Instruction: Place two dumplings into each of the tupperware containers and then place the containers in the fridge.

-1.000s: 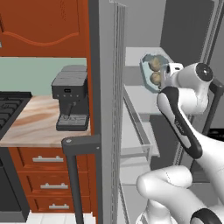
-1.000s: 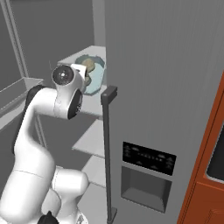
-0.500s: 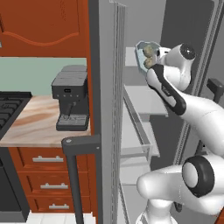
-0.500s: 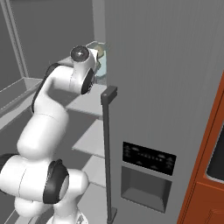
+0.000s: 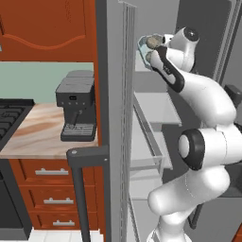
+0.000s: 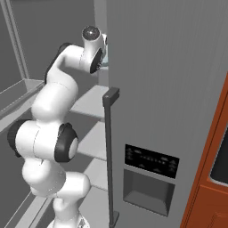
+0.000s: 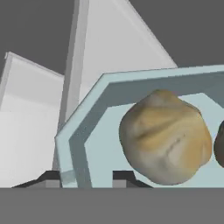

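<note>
**Light blue tub at the upper fridge shelf, rim between the pincer tips**

Item: light blue-grey tupperware container, cut-cornered, carrying dumplings; seen high inside the open fridge, at the level of an upper shelf. Pincer: tips set either side of the near rim wall, a little apart; whether they grip or have let go, cannot tell. Relation: tub lies low and toward the right in the hand view, its length running across the view. Judged: withdrawal would go straight back.
</note>
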